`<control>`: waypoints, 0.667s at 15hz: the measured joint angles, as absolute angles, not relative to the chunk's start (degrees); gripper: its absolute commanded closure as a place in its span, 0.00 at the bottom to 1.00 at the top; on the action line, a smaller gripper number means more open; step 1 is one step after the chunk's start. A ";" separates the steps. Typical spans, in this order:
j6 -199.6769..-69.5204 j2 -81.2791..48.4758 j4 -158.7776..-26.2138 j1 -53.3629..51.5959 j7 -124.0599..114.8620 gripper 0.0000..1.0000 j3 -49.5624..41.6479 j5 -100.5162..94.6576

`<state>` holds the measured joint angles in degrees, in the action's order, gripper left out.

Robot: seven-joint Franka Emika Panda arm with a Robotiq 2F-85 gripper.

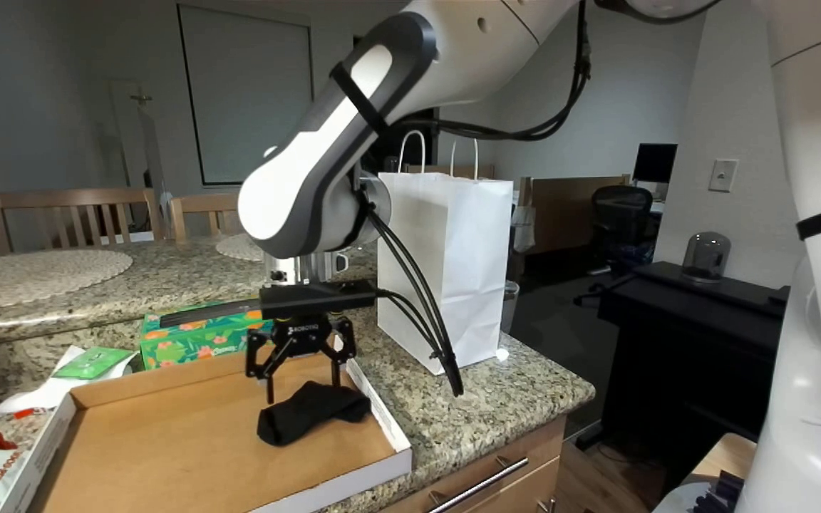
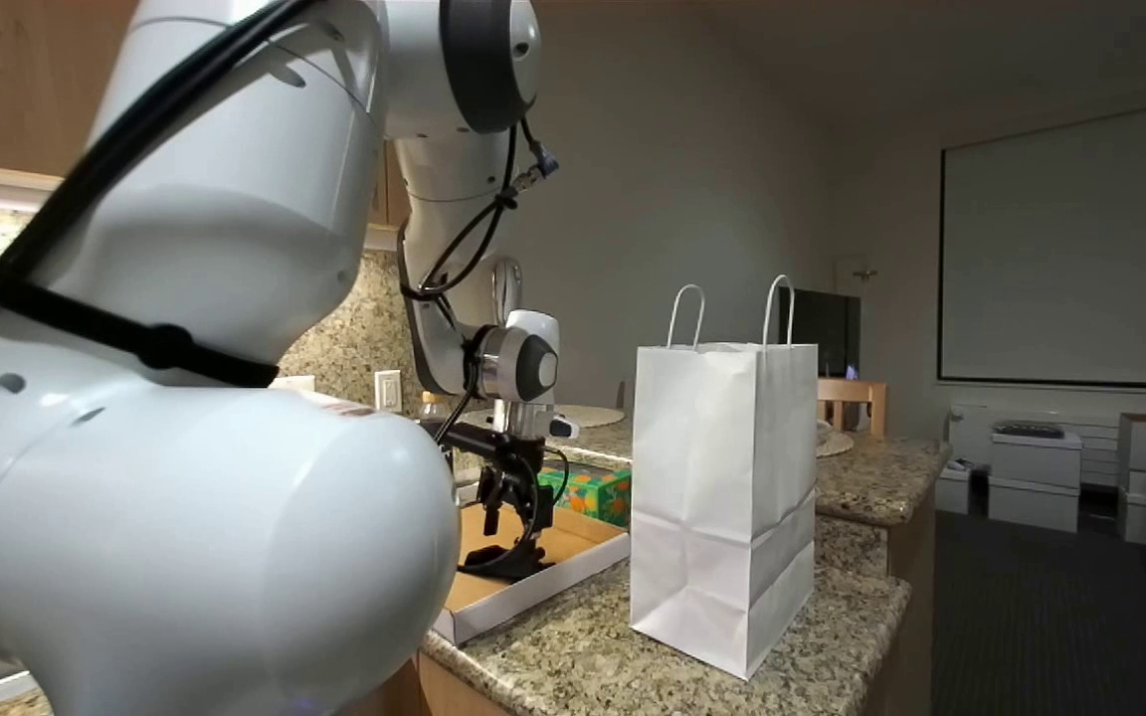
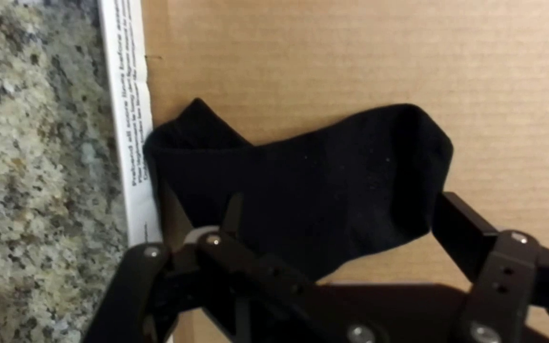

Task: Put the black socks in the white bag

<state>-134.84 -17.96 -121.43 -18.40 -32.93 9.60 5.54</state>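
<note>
My arm [image 1: 467, 57] slopes down from the upper right of an exterior view and bends at a rounded joint left of centre; below that the claw [image 1: 303, 388] points straight down over the right part of a shallow cardboard box [image 1: 189, 442]. Claw is spread: wrist view has the fingers [image 3: 462, 233] well apart in the lower half, one overlapping the cloth left of centre, one at its right edge. Can't tell if either tip touches.

Speckled granite worktop [image 1: 467, 410] under box and bag, raised ledge [image 1: 168, 260] at mid-left. White bag [image 1: 446, 271] stands upright, right of the box and apart from it in both exterior views, handles up. Green floral tissue box [image 1: 182, 349] behind the back wall, packets [image 1: 93, 363] lower left. Dim room: wooden chairs [image 1: 75, 206] at left, monitor [image 1: 655, 162] and dark office chair [image 1: 621, 206] at right, white storage boxes [image 2: 1036, 462] far right.

Black socks [image 1: 303, 417] lie in the cardboard box near its right wall, below the claw. Long axis runs left to right, rising slightly rightward. In my wrist view it also runs across: a folded tip points upper left beside the box wall, the blunt end points right. Can't tell if it's one sock or two.
</note>
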 measured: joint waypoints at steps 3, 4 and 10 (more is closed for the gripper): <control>-134.84 -18.02 -122.91 -18.30 -33.35 0.00 8.93 5.58; -134.84 -18.07 -123.21 -18.23 -33.35 0.00 8.87 5.70; -134.84 -19.67 -123.39 -18.18 -33.35 0.02 8.92 6.78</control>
